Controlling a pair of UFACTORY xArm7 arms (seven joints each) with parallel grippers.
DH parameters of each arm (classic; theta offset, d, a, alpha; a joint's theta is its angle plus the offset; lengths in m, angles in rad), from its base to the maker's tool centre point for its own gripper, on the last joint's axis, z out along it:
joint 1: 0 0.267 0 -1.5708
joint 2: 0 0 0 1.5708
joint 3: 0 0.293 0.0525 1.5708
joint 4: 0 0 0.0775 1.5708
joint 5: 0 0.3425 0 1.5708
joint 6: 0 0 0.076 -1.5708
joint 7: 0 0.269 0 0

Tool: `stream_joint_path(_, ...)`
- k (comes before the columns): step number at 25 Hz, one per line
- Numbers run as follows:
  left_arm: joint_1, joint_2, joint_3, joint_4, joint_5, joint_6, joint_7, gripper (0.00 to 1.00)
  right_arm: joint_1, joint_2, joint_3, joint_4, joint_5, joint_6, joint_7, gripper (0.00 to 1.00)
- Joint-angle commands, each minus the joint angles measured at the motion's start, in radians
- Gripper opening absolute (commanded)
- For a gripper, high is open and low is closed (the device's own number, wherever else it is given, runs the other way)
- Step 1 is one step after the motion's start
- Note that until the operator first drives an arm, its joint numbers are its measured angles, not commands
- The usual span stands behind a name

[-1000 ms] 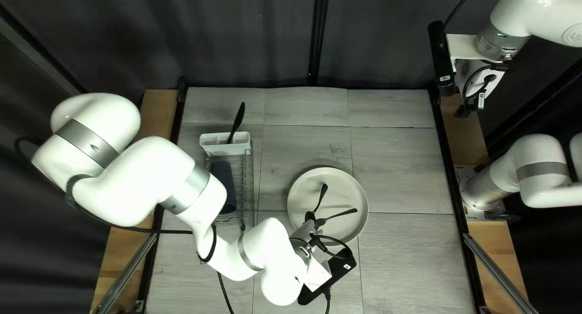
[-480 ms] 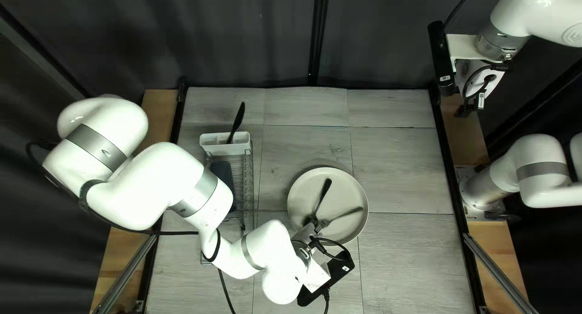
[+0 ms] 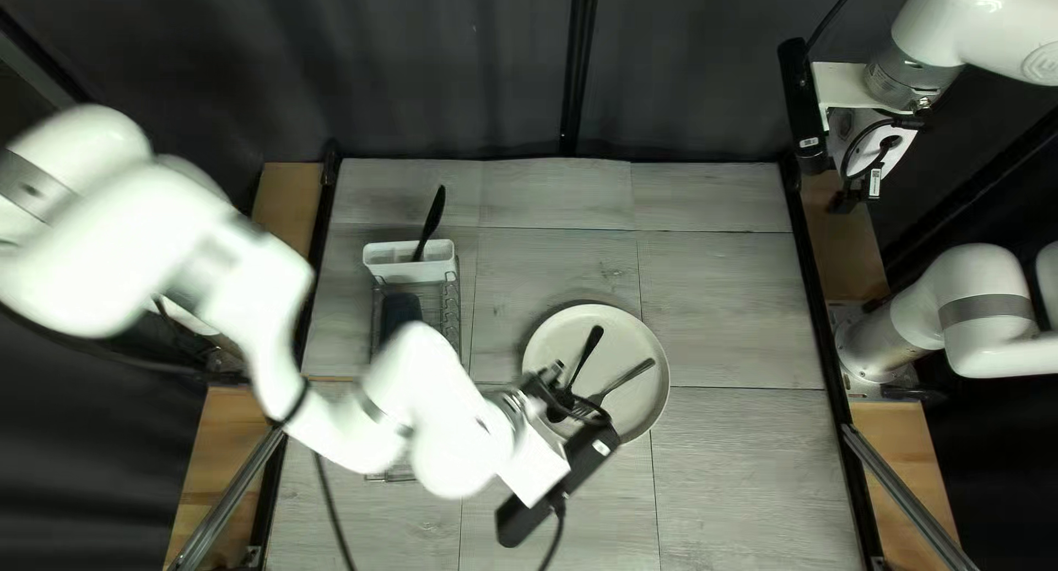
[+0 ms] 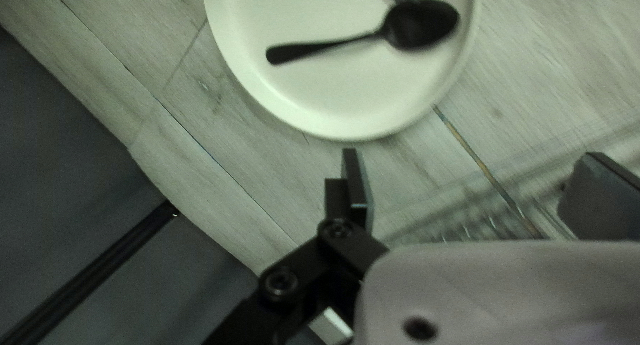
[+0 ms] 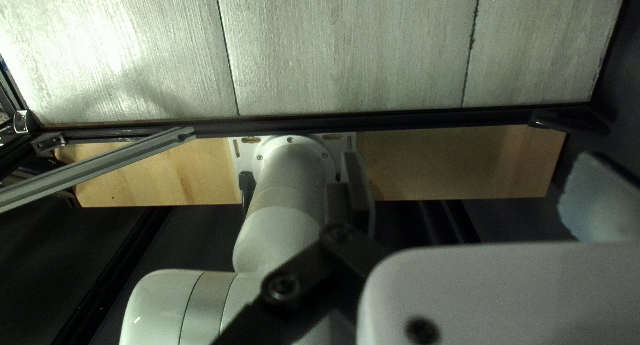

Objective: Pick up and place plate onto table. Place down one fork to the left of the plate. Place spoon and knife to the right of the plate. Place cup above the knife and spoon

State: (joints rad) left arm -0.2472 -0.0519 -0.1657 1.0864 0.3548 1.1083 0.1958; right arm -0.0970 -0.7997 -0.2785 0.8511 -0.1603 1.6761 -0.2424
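- The plate (image 3: 647, 345) sits on the surface (image 3: 727, 284), near its middle and to the right of the wire rack (image 3: 451, 312) in the top left view, so I judge the plate-placing part done.
- On the plate lie the spoon (image 4: 420, 25) and the fork (image 3: 632, 375). Neither is beside the plate, where the task wants them, so sorting the cutlery looks like the step in hand.
- The left end effector (image 4: 473, 178) is spread and holds nothing, both fingers standing off the plate's rim.
- The next move probably calls for picking one piece off the plate: the fork to go down at its left, or the spoon at its right. The fork's tines lie close by the spoon's bowl, so a careless pinch could catch or drag both; closing on one handle seems safer.
- A dark utensil (image 3: 433, 218) stands in the white holder (image 3: 410, 265) at the rack's far end. It may be the knife, but I cannot tell; if so, it has yet to go to the plate's right.
- In the rack is a dark object (image 3: 399, 312), partly hidden by the left arm (image 3: 248, 290), perhaps the cup. The cup best waits until knife and spoon are down.
- The right end effector (image 5: 467, 168) is spread too, with nothing in its grip, out past the surface's right side and taking no part.
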Motion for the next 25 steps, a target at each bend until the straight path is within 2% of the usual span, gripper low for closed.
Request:
stream_joint_path(1, -0.006, -0.176, 0.066, -0.027, -0.204, 0.095, 0.152, 1.00, 0.000, 0.000, 0.000, 0.000, 0.000, 0.000, 0.000, 1.00)
stream_joint_path(5, -0.020, -0.249, 0.100, -0.029, -0.322, 0.163, 0.208, 1.00, 0.000, 0.000, 0.000, 0.000, 0.000, 0.000, 0.000, 1.00)
stream_joint_path(11, -0.038, -0.399, 0.163, -0.138, -0.409, 0.203, 0.333, 1.00, 0.000, 0.000, 0.000, 0.000, 0.000, 0.000, 0.000, 1.00)
stream_joint_path(25, -0.040, -0.391, 0.170, -0.139, -0.418, 0.205, 0.345, 1.00, 0.000, 0.000, 0.000, 0.000, 0.000, 0.000, 0.000, 1.00)
